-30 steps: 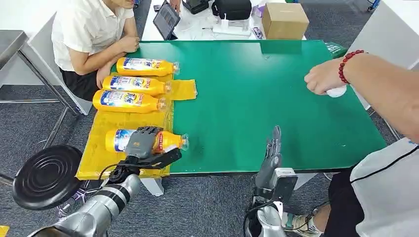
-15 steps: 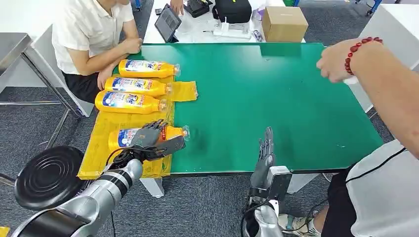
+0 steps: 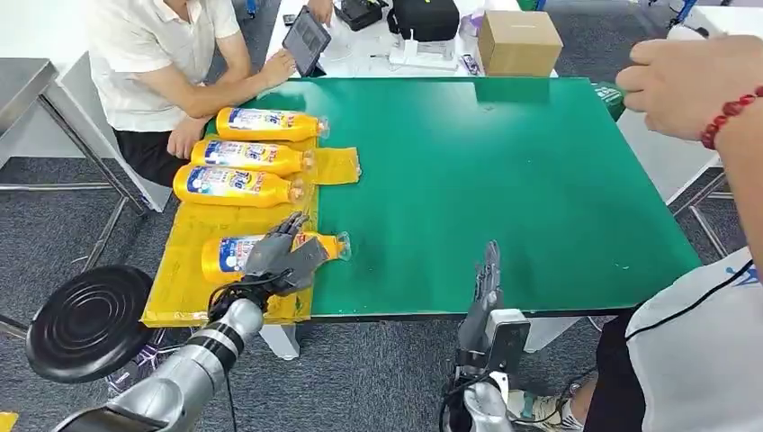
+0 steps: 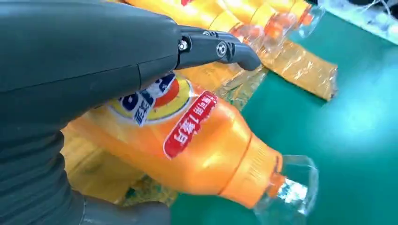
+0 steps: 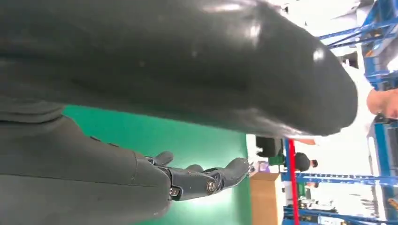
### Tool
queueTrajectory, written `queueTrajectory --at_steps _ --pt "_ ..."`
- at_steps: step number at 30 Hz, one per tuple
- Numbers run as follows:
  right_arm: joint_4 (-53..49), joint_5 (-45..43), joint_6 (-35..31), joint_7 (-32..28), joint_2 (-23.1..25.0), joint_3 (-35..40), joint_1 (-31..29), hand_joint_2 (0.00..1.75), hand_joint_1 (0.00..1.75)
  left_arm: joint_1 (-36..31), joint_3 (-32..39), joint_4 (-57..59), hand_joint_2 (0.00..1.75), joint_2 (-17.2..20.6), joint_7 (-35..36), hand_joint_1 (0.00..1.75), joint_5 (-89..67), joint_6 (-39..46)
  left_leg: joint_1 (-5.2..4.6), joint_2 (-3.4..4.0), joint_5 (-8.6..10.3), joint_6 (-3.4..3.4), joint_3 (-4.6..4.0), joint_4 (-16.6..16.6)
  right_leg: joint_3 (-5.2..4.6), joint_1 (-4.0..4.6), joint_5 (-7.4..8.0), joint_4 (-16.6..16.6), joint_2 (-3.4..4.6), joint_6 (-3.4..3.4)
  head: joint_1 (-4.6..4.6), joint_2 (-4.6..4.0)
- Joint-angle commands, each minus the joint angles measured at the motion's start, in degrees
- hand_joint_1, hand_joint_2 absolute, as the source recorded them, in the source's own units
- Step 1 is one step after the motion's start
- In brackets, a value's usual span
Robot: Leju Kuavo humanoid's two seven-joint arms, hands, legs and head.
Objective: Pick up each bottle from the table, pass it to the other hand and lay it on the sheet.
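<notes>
Resting over bottle (image 3: 236, 253) on sheet (image 3: 184, 297), left hand (image 3: 282, 255) fingers spread; right hand (image 3: 487, 281) empty, fingers straight.

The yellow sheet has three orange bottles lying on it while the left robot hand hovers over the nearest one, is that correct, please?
Not quite: the head view shows four bottles on the yellow sheet, not three. The left robot hand is over the nearest bottle, as you say.

Orange bottles (image 3: 266, 251) with blue-and-red labels, yellow sheet (image 3: 193, 274), green table (image 3: 504, 180).
</notes>
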Motion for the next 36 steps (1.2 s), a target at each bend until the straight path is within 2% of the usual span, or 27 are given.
queueTrajectory --at_steps 1,2,5,8,11,17,21,22,25,30,31,32,33,36 --pt "0.43 -0.18 -0.09 -0.05 -0.93 -0.91 -0.26 0.0 0.0 2.07 1.65 -2.71 1.75 -0.13 0.19 0.0 0.53 -0.33 0.04 0.12 -0.04 -0.1 0.02 -0.06 0.0 0.05 -0.02 -0.05 0.05 -0.14 0.0 0.0" --pt "-0.43 -0.08 -0.95 -0.07 -0.8 -1.19 0.17 0.0 0.0 3.34 2.51 -4.91 1.75 -0.36 -1.8 0.0 2.27 2.74 0.05 0.12 -0.04 -0.1 0.02 -0.05 -0.01 0.06 -0.02 -0.04 0.06 -0.13 -0.02 0.0" --pt "-2.31 -0.49 -2.13 -0.07 -0.72 -1.96 1.44 0.0 0.0 6.43 2.93 -10.63 1.75 -0.59 -2.75 0.0 5.98 4.12 0.02 0.08 -0.03 -0.06 -0.07 -0.04 -0.1 0.03 -0.02 -0.01 0.03 -0.08 0.0 0.0" --pt "-4.22 -0.94 -3.36 -0.07 -0.9 -2.71 2.58 0.0 0.0 9.52 -0.08 -17.31 1.75 1.26 -1.32 0.0 10.02 1.96 0.04 0.1 -0.04 -0.06 -0.15 -0.03 -0.18 0.05 -0.03 -0.02 0.03 -0.08 0.0 0.0" --pt "-4.97 -1.02 -3.05 -0.07 -0.93 -2.97 3.24 0.0 0.0 11.46 -1.48 -21.33 1.75 1.92 -1.01 0.0 10.52 3.35 0.03 0.11 -0.03 -0.05 -0.3 -0.02 -0.32 0.03 -0.02 -0.01 0.06 -0.07 0.0 0.0" --pt "-10.64 -0.47 -4.52 -0.07 -1.28 -2.86 5.75 0.0 0.0 18.11 -0.78 -32.93 1.75 2.6 -1.36 0.0 19.56 3.87 0.05 0.15 -0.1 -0.11 -0.31 -0.03 -0.34 0.06 -0.08 -0.01 0.07 -0.14 0.0 0.0" --pt "-13.1 -0.41 -3.1 -0.07 -1.79 -2.1 6.78 0.0 0.0 22.86 -0.24 -39.63 1.75 2.92 -3.51 0.0 24.82 5.42 0.02 0.22 -0.11 -0.09 -0.34 -0.02 -0.41 0.03 -0.07 0.01 0.15 -0.11 -0.02 0.0" --pt "-13.34 -1.03 -2.55 -0.07 -1.61 -2.04 6.96 1.75 0.0 24.48 0.05 -41.55 1.75 2.98 -4.25 0.0 26.02 5.89 0.02 0.19 -0.09 -0.08 -0.4 -0.01 -0.46 0.03 -0.05 0.0 0.13 -0.09 -0.02 0.0" --pt "-14.03 0.15 -4.09 -0.07 -1.52 -0.65 7.11 1.75 0.0 28.13 -0.48 -46.31 1.75 4.09 -4.65 0.0 29.36 5.65 0.06 0.35 -0.18 -0.13 -0.3 -0.02 -0.4 0.07 -0.09 -0.02 0.25 -0.16 0.0 0.0" --pt "-14.04 -0.08 -4.44 -0.07 -1.47 -0.61 7.05 1.75 0.0 28.21 -0.67 -46.5 1.75 4.27 -4.64 0.0 29.66 5.58 0.04 0.16 -0.06 -0.08 -0.54 0.0 -0.6 0.04 -0.05 0.0 0.08 -0.11 -0.02 0.0" --pt "-13.68 -0.21 -4.49 -0.07 -1.53 -0.65 6.67 1.75 0.0 27.67 -0.62 -45.98 0.0 4.23 -4.64 0.0 29.82 5.52 0.06 0.21 -0.09 -0.11 -0.46 -0.02 -0.53 0.07 -0.05 -0.04 0.11 -0.15 0.0 0.0" --pt "-13.98 -1.46 -4.19 -0.07 -1.17 -0.98 6.68 1.75 0.0 27.58 -0.76 -45.76 0.0 4.31 -4.71 0.0 30.24 5.37 0.06 0.18 -0.07 -0.1 -0.48 -0.03 -0.55 0.07 -0.04 -0.05 0.09 -0.13 0.0 0.0" --pt "-13.87 -3.42 -4.05 -0.07 0.12 -2.25 6.78 1.75 0.0 28.14 -1.16 -46.41 1.75 4.6 -4.8 0.0 30.44 5.18 0.08 0.23 -0.1 -0.14 -0.4 -0.03 -0.47 0.09 -0.06 -0.05 0.12 -0.18 0.0 0.0" --pt "-14.03 -2.82 -6.02 -0.07 1.25 -1.82 6.49 1.75 0.0 28.92 -1.08 -47.44 1.75 4.23 -4.17 0.0 35.27 3.05 0.05 0.23 -0.1 -0.13 -0.45 -0.02 -0.53 0.06 -0.07 0.0 0.13 -0.16 -0.02 0.0"
